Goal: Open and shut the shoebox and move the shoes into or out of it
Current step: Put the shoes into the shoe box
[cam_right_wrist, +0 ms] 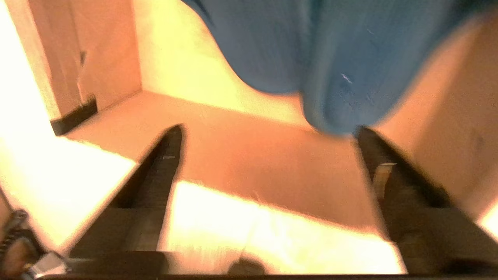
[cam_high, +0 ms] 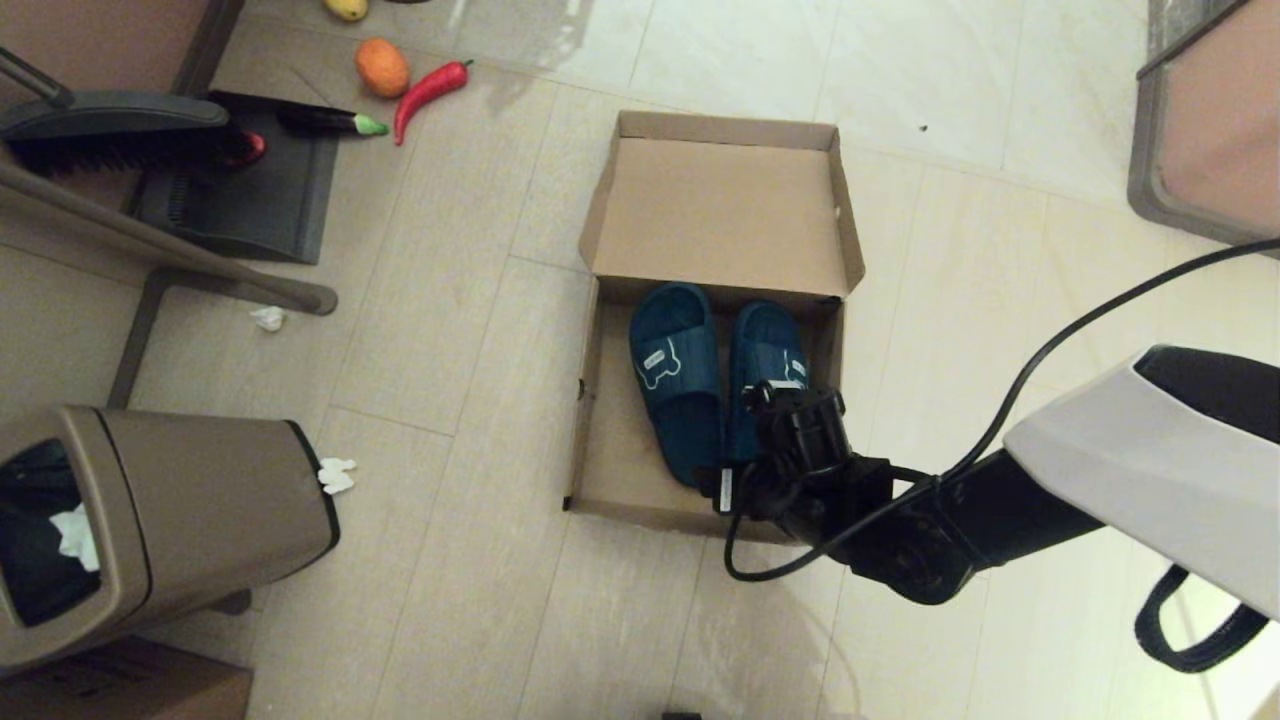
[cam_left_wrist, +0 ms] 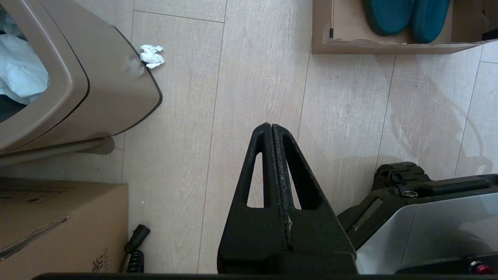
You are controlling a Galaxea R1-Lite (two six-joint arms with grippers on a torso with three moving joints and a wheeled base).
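My right gripper (cam_right_wrist: 268,132) hung spread wide just inside the shoebox's (cam_high: 590,420) near wall, at the heel of the right-hand shoe, drawing away from the shoes (cam_high: 715,375); next I would need to back clear of the box. Both lay side by side, toes toward the raised lid. My left gripper (cam_left_wrist: 271,128), pressed together, was parked over the floor.
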